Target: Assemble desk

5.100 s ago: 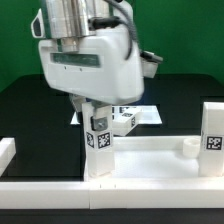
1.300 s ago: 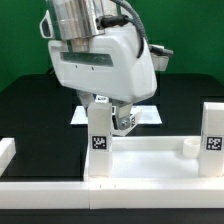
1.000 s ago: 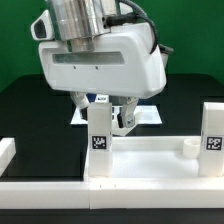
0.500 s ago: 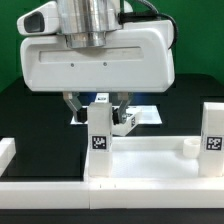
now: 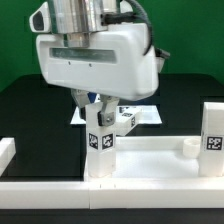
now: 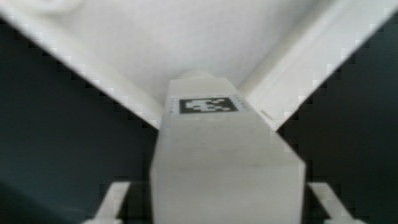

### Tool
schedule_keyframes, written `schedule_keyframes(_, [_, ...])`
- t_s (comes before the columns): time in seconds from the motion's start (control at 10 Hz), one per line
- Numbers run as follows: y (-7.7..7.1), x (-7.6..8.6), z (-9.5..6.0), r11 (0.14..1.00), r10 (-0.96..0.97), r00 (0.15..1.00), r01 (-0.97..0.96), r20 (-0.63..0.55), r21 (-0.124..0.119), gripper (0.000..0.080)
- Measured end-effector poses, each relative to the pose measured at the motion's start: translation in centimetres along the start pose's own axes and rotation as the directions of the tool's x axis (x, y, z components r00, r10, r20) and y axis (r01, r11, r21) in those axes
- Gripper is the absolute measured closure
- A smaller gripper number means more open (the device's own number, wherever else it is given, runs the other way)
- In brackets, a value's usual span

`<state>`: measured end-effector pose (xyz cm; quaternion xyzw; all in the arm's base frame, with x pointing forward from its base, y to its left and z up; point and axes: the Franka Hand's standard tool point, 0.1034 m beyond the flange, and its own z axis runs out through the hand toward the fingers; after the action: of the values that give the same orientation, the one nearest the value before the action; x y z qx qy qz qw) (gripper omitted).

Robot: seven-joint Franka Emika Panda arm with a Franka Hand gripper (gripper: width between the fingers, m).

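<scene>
The white desk tabletop lies upside down at the front. One tagged leg stands upright in its corner socket at the exterior view's left; a second leg stands at the right corner. My gripper comes down from above and is shut on the top of the left leg. In the wrist view the leg fills the middle, with a finger on either side of it and the gripper straddling it. A loose leg lies behind.
The marker board lies flat on the black table behind the tabletop. Low white border walls run along the front and the left. A round corner socket shows near the right leg.
The hand has turned about its vertical axis. The left leg has turned with it, so its tag now faces partly sideways.
</scene>
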<state>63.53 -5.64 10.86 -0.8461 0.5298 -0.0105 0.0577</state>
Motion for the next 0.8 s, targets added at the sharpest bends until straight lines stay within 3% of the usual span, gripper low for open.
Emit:
schedule_keyframes(0.3, [0.01,-0.03,0.03,0.988,0.156,0.988,-0.156,0.000,-0.001,0.0512])
schedule_keyframes(0.4, [0.02,-0.08,0.03,0.956,0.292,0.956,-0.292,0.007,0.001,0.0512])
schedule_keyframes(0.6, [0.09,-0.26,0.04,0.788,0.615,0.788,-0.616,0.029,0.018,0.0512])
schedule_keyframes(0.7, [-0.07,-0.58,0.01,0.607,0.792,0.609,-0.793,0.051,0.042,0.0512])
schedule_keyframes(0.8, [-0.02,-0.58,-0.01,0.617,0.784,0.619,-0.785,0.047,0.044,0.0512])
